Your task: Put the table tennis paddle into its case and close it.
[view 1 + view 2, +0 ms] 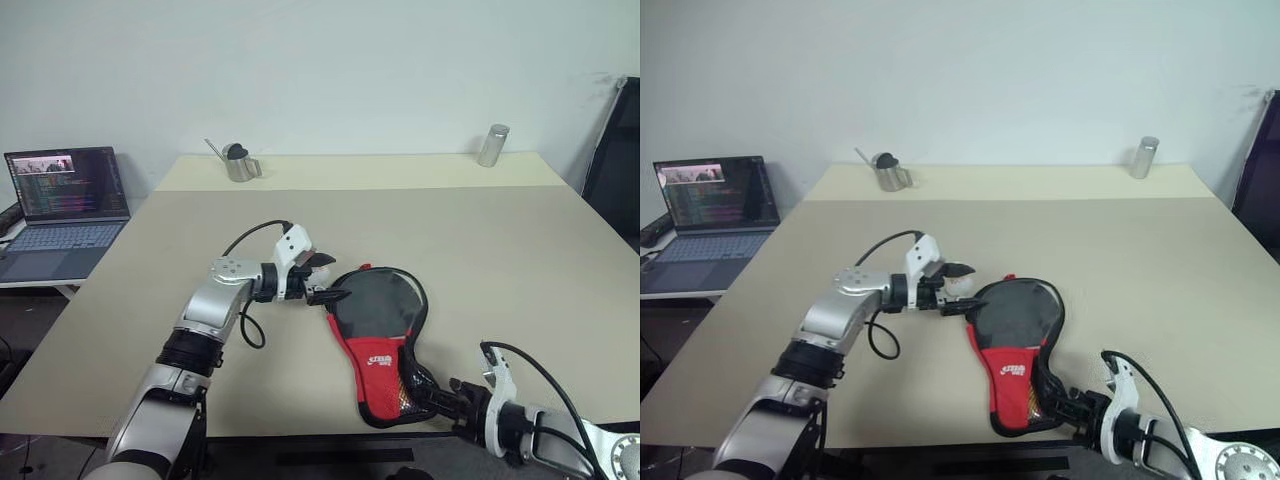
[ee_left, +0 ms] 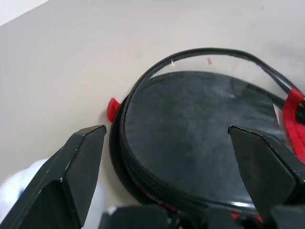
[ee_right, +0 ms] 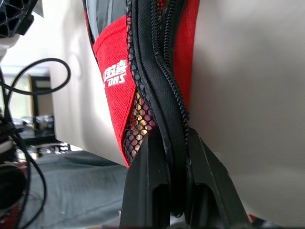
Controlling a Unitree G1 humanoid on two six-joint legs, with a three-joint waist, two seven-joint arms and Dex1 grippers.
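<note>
Beige table (image 1: 520, 250), case (image 1: 378, 330) near front edge: right gripper (image 3: 174, 157) clamped on zipper edge, left gripper (image 1: 325, 280) spread beside top; risks dragging case off.

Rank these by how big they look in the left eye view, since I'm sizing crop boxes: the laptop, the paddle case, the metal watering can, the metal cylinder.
1. Laptop and case: look alike in extent, and the case is nearer, so unranked.
2. Metal watering can.
3. Metal cylinder, slightly smaller; both sit far back.
</note>
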